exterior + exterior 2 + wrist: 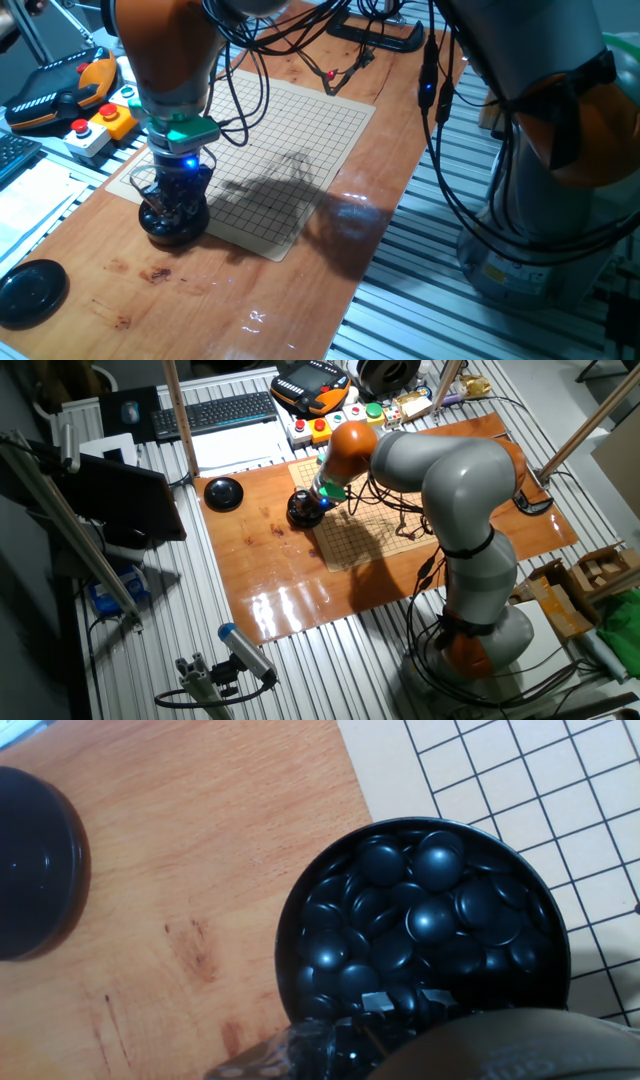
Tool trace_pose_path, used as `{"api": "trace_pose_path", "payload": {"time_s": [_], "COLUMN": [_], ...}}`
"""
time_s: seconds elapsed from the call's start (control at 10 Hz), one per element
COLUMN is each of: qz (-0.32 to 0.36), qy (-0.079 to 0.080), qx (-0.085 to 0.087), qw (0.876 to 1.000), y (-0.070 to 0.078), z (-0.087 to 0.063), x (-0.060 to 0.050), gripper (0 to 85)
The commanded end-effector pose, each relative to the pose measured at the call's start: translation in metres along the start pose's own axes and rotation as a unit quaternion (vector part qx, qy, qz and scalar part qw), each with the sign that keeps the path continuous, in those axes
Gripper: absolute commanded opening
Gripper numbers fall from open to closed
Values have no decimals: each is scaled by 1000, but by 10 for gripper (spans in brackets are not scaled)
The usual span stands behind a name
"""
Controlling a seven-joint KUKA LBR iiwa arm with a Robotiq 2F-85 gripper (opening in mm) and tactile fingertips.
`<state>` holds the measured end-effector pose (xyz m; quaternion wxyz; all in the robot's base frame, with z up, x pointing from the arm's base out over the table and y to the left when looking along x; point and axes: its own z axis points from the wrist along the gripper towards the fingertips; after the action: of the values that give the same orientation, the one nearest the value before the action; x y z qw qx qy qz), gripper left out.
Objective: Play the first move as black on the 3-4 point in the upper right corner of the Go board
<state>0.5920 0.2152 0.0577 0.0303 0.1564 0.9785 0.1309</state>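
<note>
— Well, can you tell how the end effector (178,203) stands?
— Not really. In the hand view only two pale fingertips (375,1001) show at the bottom edge, down among the black stones (420,915) in the bowl (287,955), and dark housing cuts off everything behind them. Whether they pinch a stone, I cannot tell.
— And from the fixed views?
— In one, the end effector is sunk into the bowl, its fingers lost against the dark rim. In the other it is too small to read.
— Where is the board?
— The Go board (290,150) lies just beside the end effector, the bowl overlapping its near edge. No stone shows on the grid; the 3-4 point cannot be picked out among the crossings.
— Anything only one camera catches?
— The hand view shows the heap of stones inside the bowl. The fixed views show the black lid (32,292) well off to the other side on the tabletop (250,300), and the arm's shadow across the grid.
</note>
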Motion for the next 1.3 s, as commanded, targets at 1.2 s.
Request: {"api": "trace_pose_path", "payload": {"time_s": [1.2], "qz": [0], "qy": [-2], "qx": [0], "qw": [1000], "y": [0], "z": [-1], "x": [1], "gripper": [100]}}
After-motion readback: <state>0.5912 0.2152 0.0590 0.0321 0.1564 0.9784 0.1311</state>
